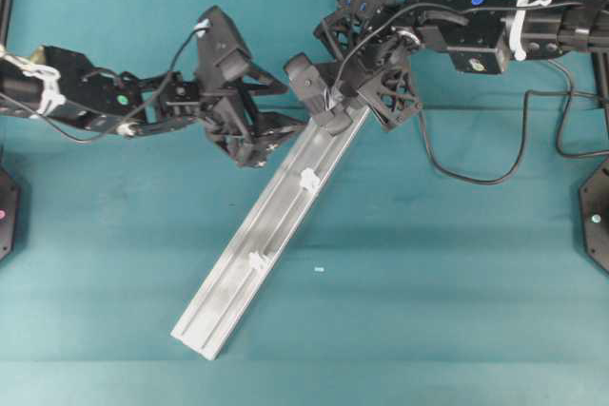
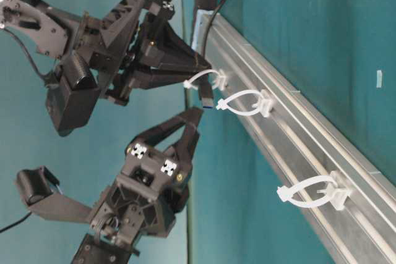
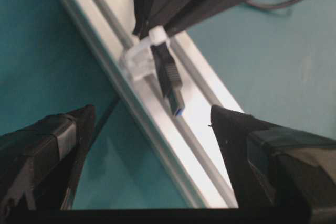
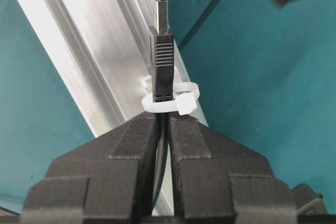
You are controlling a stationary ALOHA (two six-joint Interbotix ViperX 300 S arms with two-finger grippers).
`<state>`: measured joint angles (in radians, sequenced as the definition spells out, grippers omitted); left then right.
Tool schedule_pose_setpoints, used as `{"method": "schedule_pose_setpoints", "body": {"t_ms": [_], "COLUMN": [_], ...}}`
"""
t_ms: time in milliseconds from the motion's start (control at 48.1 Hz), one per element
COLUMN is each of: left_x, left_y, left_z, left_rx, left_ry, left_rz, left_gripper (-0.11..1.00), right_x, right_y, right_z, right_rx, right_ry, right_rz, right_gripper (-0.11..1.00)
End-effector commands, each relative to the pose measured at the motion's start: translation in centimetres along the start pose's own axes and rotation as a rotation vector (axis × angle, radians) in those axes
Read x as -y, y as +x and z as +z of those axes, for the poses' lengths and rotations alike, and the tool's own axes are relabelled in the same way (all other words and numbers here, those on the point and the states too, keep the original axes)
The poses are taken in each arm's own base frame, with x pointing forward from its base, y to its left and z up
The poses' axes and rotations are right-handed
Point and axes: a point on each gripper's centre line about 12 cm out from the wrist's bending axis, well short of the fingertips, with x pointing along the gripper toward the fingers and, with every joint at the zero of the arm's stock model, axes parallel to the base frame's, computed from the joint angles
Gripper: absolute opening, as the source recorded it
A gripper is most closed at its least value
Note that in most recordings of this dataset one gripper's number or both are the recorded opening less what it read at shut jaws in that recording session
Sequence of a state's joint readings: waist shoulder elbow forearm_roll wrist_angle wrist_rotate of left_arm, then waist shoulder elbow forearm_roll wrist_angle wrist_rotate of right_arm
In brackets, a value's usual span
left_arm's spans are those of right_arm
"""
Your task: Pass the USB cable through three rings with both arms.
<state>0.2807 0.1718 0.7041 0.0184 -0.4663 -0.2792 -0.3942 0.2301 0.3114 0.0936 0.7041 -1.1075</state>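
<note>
Plug (image 4: pixel 161 51) pokes stiff through the first ring (image 4: pixel 173 100), our right gripper (image 4: pixel 163 124) pinching limp cord behind, left gripper (image 3: pixel 152 124) spread to take its ribbed body.

Both arms are matt black with an open, skeletal build. The left arm (image 1: pixel 86 97) carries white cable ties near its outer end, a thin black wire looping along its links, and a small green dot on its housing. The right arm (image 1: pixel 495 30) has a white cable tie around its forearm, a white chain link above it, a blue dot on top, a small round sticker on its side, and black cabling trailing off. The left tool (image 2: pixel 185 129) has ribbed, lattice-like fingers tapering to points, with two small black-and-white checkered markers at its base. The right tool (image 4: pixel 163 124) has flat, dark fingers (image 4: pixel 131 145) wrapped in tape-like padding. A boxy black wrist camera (image 2: pixel 71 97) hangs behind it.
</note>
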Motion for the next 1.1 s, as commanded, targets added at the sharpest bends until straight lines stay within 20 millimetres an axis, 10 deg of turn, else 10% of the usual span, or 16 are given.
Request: {"method": "schedule_pose_setpoints", "body": {"t_ms": [0, 1082], "left_x": [0.3, 0.9], "left_y": [0.4, 3.9], "left_z": [0.5, -1.0], "left_rx": [0.056, 0.087], "left_ry": [-0.001, -0.022], "left_rz": [-0.021, -0.053], "left_gripper": [0.94, 0.78], "right_x": [0.3, 0.3], "right_y": [-0.5, -0.5], "right_z": [0.7, 0.6], "right_rx": [0.021, 0.023], "right_ry": [-0.011, -0.008], "right_rz": [-0.023, -0.029], "right_gripper": [0.09, 0.09]}}
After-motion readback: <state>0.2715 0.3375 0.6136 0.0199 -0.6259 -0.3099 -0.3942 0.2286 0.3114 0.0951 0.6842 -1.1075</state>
